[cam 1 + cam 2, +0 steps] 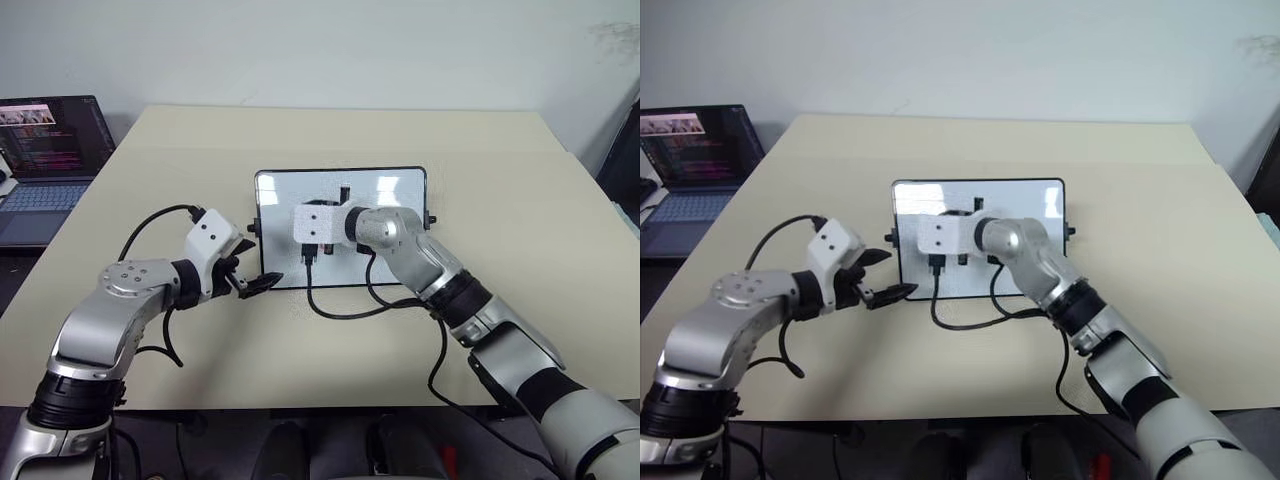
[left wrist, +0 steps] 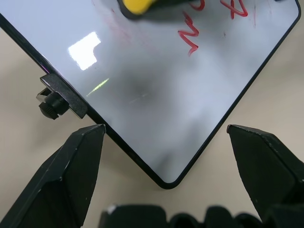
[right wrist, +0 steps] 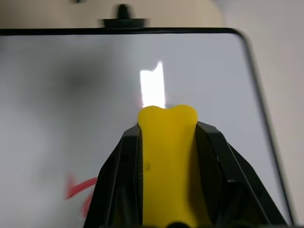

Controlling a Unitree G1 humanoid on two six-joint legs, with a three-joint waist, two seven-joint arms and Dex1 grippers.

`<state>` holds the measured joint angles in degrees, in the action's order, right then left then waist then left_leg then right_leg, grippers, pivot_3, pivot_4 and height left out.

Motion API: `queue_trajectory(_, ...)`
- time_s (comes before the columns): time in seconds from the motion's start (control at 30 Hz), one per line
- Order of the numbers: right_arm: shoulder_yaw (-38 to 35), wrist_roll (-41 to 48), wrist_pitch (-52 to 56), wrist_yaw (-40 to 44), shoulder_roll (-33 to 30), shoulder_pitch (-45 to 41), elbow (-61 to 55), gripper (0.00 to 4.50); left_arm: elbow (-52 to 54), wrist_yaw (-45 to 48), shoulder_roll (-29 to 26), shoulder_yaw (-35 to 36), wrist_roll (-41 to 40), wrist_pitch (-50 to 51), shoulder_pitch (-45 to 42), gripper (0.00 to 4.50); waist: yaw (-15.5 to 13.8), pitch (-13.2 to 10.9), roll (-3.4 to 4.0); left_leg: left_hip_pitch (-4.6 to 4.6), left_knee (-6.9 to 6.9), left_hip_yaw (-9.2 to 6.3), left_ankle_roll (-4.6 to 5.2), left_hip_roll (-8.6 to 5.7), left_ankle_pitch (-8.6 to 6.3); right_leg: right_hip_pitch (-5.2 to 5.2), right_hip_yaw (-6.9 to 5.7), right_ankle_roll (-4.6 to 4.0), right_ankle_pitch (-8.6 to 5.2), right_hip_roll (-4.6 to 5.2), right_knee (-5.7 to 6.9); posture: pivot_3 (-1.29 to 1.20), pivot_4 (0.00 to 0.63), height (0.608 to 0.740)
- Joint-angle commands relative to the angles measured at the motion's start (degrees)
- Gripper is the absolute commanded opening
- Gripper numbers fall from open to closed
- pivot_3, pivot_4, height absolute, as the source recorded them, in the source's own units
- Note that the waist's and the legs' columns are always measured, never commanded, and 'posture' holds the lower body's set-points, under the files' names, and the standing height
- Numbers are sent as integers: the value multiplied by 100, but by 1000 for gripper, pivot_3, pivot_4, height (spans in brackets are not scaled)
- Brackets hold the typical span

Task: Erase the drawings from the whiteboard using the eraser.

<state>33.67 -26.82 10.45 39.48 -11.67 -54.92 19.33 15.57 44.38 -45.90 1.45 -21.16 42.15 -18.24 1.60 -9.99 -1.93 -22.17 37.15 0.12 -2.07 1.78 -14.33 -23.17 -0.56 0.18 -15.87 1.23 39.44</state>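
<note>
Two robot hands work over a small glossy white whiteboard with a thin black frame, standing propped up on our beige desk. Our right hand is clamped tight on the small yellow eraser over the board's surface. Red marker drawings show on the white. Our left hand hovers with fingers spread apart around the board's lower left corner. A dark laptop sits off to the left.

Glossy black-framed whiteboard propped up mid-table, nearer its far edge, red drawings partly remaining, yellow eraser over its surface
</note>
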Motion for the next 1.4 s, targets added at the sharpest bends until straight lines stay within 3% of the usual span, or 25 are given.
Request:
queue_trajectory(0.03, 103, -99, 230, 294, -93, 199, 28, 1192, 229, -15, -10, 28, 22, -55, -15, 4500, 6, 0, 0, 0, 0, 0, 0, 0, 0, 0, 1, 0, 0, 0, 1, 0, 150, 740)
queue_trajectory(0.3, -375, -55, -80, -777, 328, -183, 279, 1192, 231, -6, 3, 22, 20, -69, -21, 4500, 17, -2, 0, 13, 0, 0, 0, 4, 3, 0, 3, -1, 0, -7, 10, 0, 150, 740)
queue_trajectory(0.57, -385, 91, -169, -694, 472, -66, 268, 1174, 249, -8, 22, 35, 5, -76, -19, 4500, 12, -2, 0, -8, -16, 1, -4, 7, 4, -4, 0, -4, 0, -5, -26, 0, 150, 740)
queue_trajectory(0.7, -1305, 934, 147, -993, 822, 205, -305, 1174, 297, -58, 103, 78, 3, -192, 13, 4500, 9, -3, 1, -24, -17, -3, -4, 11, 3, -10, -5, -5, 0, -5, -38, 0, 150, 740)
queue_trajectory(0.83, -2079, 1891, 1277, -520, 783, 760, -1460, 1174, 446, -71, 182, 149, -45, -243, 166, 4500, -1, -4, 1, -62, -13, -10, -6, 11, 3, -33, -10, -5, 1, 0, -42, 0, 150, 740)
queue_trajectory(1.0, -2865, 3372, 3221, 79, 462, 1666, -3593, 1174, 497, -69, 368, 285, -116, -579, 249, 4500, -34, -5, 2, -68, -15, -12, -7, 5, -1, -33, -12, -4, 0, 6, -53, 0, 150, 740)
queue_trajectory(1.13, -3130, 3919, 3967, 268, -268, 2398, -4744, 1174, 420, -12, 406, 286, -109, -730, 253, 4500, -23, -5, 3, -63, -15, -13, -6, 4, -1, -32, -13, -3, -1, 5, -49, 0, 150, 740)
queue_trajectory(1.27, -3119, 3960, 3849, 279, -1067, 3372, -5474, 1174, 350, 79, 423, 215, -125, -755, 246, 4500, -12, -5, 3, -58, -16, -12, -5, 2, -1, -31, -13, -1, -2, 0, -48, 0, 150, 740)
queue_trajectory(1.4, -2773, 3340, 2892, 1, -1693, 4163, -5506, 1174, 287, 124, 461, 119, -113, -721, 225, 4500, 20, -6, 2, -55, -15, -3, -5, -2, -1, -30, -7, 10, -9, -6, -48, 0, 150, 740)
